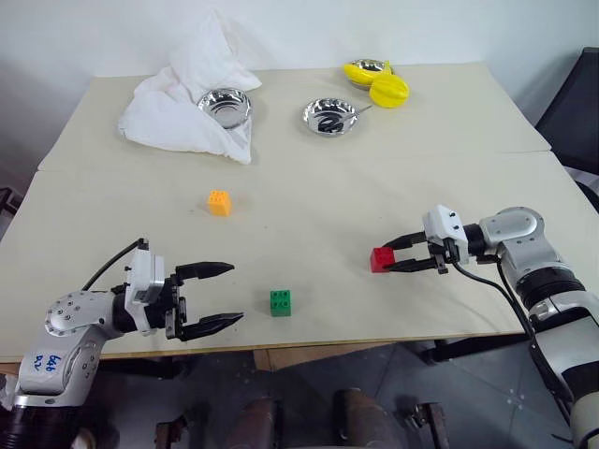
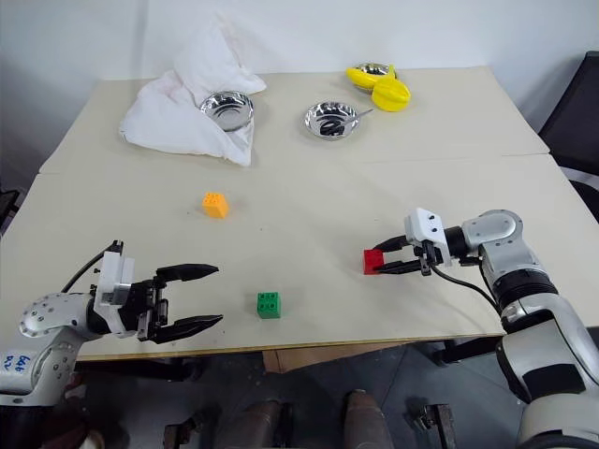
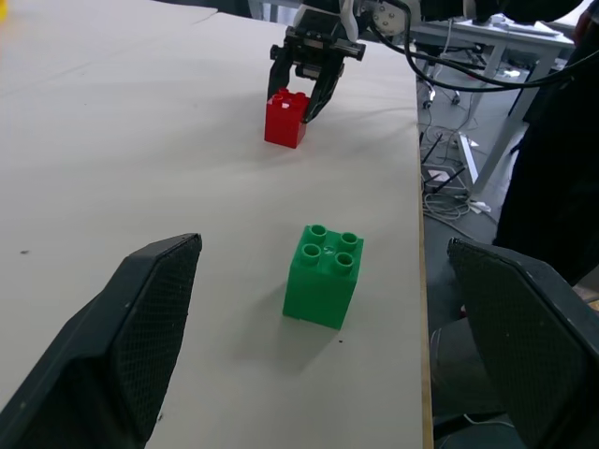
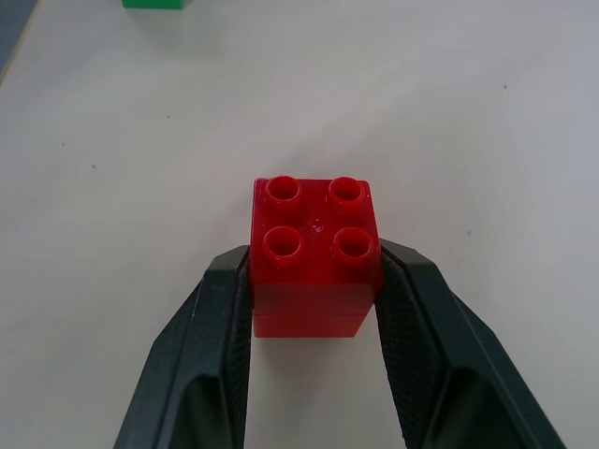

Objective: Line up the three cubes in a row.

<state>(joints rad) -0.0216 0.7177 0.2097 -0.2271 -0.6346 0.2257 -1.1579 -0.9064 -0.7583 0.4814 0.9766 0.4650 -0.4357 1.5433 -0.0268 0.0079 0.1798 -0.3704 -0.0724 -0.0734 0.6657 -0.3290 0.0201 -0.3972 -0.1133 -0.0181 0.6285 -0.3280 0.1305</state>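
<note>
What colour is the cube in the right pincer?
Red cube; right wrist view shows it best.

Beige table [image 1: 309, 178], three cubes [image 1: 280, 302], bowls [image 1: 329, 116], cloth [image 1: 178, 117]

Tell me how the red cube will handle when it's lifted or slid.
The red cube looks like rigid moulded plastic, so it should stay stiff in the right gripper, whose jaws are shut on its flat sides. Its glossy faces might slip. Small and apparently hollow, it's probably light. Pushed, it would likely slide, not roll.

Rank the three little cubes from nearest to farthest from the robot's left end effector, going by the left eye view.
From the left end effector:
1. Green cube, just beside its open fingers.
2. Orange cube, farther up the table.
3. Red cube, across the table, gripped by the right end effector.
</note>
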